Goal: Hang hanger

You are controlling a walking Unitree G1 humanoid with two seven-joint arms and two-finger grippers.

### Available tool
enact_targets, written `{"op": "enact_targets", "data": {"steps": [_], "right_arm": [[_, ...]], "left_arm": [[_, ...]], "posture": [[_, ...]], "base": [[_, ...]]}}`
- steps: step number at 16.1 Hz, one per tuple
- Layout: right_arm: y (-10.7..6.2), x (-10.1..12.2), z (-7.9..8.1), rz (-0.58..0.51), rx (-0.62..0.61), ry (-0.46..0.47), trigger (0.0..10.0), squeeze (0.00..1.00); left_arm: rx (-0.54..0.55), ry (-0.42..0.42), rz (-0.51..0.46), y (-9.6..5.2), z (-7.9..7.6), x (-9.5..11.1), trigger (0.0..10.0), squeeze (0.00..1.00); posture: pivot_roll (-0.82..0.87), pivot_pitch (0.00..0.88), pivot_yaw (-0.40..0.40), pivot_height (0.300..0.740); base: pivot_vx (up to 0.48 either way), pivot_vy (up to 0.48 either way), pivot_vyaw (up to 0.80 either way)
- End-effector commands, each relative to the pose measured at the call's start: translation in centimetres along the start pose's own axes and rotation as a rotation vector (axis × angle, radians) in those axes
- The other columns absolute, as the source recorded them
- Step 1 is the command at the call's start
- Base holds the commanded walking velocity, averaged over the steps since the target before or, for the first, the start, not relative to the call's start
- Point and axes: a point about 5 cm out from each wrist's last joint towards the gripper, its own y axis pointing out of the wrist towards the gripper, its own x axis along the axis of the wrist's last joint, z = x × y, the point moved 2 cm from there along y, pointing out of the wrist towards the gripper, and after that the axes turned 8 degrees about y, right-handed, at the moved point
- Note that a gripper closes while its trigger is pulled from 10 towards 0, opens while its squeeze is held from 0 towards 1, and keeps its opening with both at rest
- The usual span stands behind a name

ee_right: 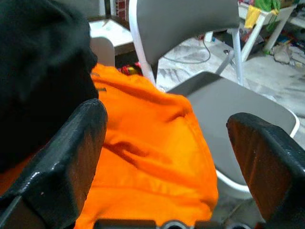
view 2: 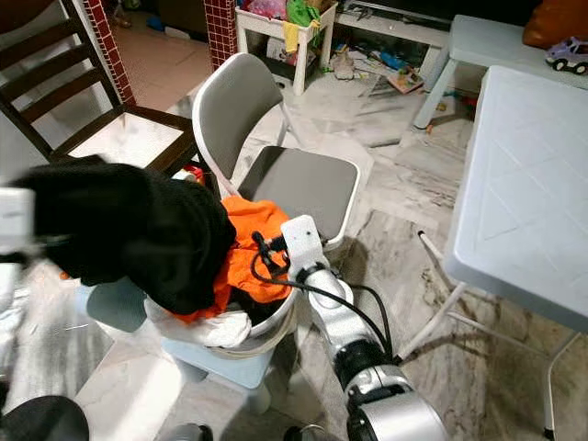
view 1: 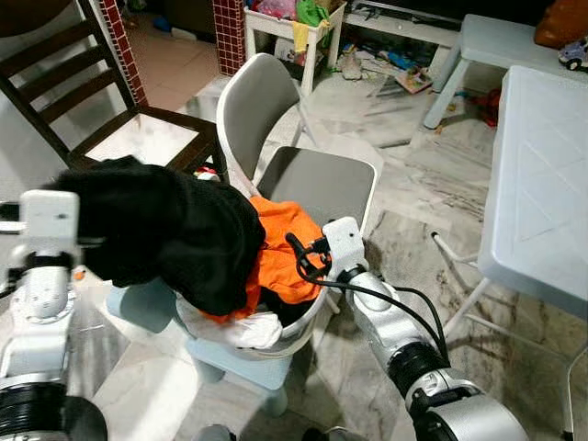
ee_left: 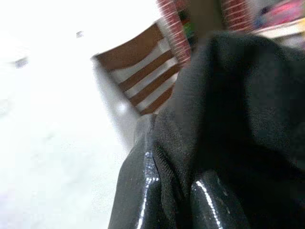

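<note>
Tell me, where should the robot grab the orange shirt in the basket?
Probably the raised fold of the crumpled orange cloth shirt, coming from the grey folding chair's side. That part bunches up and lies bare, and the open right hand already faces it. The big black garment covers its other side.

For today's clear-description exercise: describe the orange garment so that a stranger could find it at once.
Start at the grey folding chair. Just in front of its seat stands a white laundry basket piled with clothes. The orange garment lies on top, beside the black garment, the one bright colour there.
</note>
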Motion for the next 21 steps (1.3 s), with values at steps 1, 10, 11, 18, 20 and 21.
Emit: {"op": "enact_targets", "data": {"steps": [1, 10, 11, 18, 20, 21], "right_arm": [[-0.1, 0.0, 0.0, -0.006, -0.001, -0.003, 10.0, 0.00], [-0.2, 0.2, -0.7, -0.005, -0.006, -0.018, 10.0, 0.00], [-0.3, 0.0, -0.7, -0.002, -0.008, -0.019, 10.0, 0.00], [0.0, 0.3, -0.5, 0.001, 0.000, -0.019, 10.0, 0.00], [-0.1, 0.3, -0.6, 0.001, 0.001, -0.022, 10.0, 0.00], [-0.1, 0.2, -0.6, 0.003, 0.003, -0.023, 10.0, 0.00]], "left_arm": [[0.009, 0.030, 0.034, -0.5, 0.4, -1.2, 0.0, 0.00], [-0.363, 0.284, 0.064, -4.4, -6.0, -3.5, 10.0, 1.00], [-0.380, 0.335, 0.041, -4.6, -5.8, -3.3, 10.0, 1.00], [-0.285, 0.369, -0.278, -6.1, -6.2, 1.6, 10.0, 1.00], [-0.307, 0.345, -0.366, -7.5, -7.2, 2.6, 10.0, 1.00], [-0.337, 0.334, -0.379, -7.9, -7.7, 2.7, 10.0, 1.00]], "posture": [[0.18, 0.143, -0.081, 0.740], [0.16, 0.156, -0.094, 0.740], [0.16, 0.157, -0.096, 0.740], [0.17, 0.163, -0.105, 0.740], [0.17, 0.166, -0.109, 0.740], [0.18, 0.167, -0.112, 0.740]], "base": [[0.000, 0.000, 0.00], [0.000, 0.000, 0.00], [0.000, 0.000, 0.00], [0.000, 0.000, 0.00], [0.000, 0.000, 0.00], [0.000, 0.000, 0.00]]}}
